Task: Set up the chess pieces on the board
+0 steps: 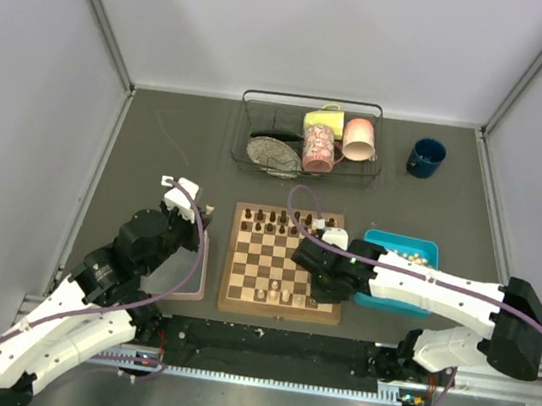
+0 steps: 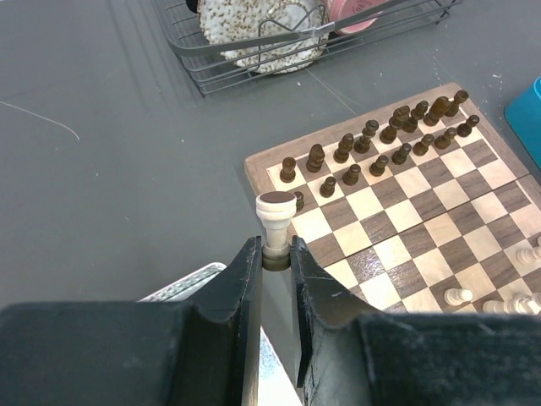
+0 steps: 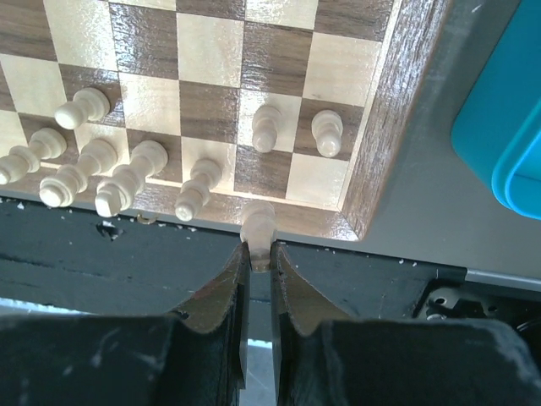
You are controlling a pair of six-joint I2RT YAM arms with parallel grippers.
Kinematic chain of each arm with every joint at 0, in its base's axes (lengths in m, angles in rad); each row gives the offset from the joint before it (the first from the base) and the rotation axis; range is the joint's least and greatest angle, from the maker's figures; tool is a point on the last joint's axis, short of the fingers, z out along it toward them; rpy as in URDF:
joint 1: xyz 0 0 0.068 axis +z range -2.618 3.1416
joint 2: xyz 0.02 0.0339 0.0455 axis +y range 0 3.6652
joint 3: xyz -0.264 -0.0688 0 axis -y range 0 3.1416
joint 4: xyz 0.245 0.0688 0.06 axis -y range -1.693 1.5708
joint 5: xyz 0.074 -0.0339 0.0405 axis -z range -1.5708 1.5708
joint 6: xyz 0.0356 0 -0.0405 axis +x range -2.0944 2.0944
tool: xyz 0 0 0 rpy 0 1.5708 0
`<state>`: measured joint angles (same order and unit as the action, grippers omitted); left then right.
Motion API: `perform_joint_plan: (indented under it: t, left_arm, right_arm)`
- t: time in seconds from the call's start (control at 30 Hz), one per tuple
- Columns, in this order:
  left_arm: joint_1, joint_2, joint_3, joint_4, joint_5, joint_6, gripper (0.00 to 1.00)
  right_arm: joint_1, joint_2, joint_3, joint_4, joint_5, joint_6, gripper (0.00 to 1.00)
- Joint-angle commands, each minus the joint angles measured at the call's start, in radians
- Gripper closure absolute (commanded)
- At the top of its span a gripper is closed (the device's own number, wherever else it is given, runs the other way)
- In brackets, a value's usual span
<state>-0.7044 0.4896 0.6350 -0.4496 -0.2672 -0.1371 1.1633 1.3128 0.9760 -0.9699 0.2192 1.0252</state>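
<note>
The board [image 1: 231,258] lies at mid table. Dark chess pieces [image 1: 278,222] fill its far two rows, which the left wrist view also shows [image 2: 380,144]. Several pale pieces [image 3: 101,169] stand along the near rows [image 1: 284,293]. Just left of the board's far corner [image 2: 262,165], my left gripper [image 2: 275,254] is shut on a pale piece [image 2: 275,216], its dark felt base pointing away. My right gripper [image 3: 258,249] is shut on a pale piece [image 3: 258,222] over the board's near border [image 3: 397,110], by the near right corner [image 1: 323,296].
A blue tray [image 1: 421,246] with loose pale pieces sits right of the board. A clear pinkish tray [image 1: 192,278] lies left of it. At the back stands a wire basket [image 1: 307,138] with mugs and a plate, with a dark blue mug [image 1: 425,156] beside it.
</note>
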Motion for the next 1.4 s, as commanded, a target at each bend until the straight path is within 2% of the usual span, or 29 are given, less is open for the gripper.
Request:
perform_joint_plan:
  t: [0.0,1.37]
  left_arm:
    - [0.006,-0.008,-0.005,0.032,0.016,-0.018,1.0]
    - [0.006,-0.011,-0.021,0.049,0.037,-0.016,1.0]
  right_arm:
    - [0.013,0.037,0.038,0.033,0.005,0.003,1.0]
    - [0.013,0.137,0.001,0.073,0.031,0.035,1.0]
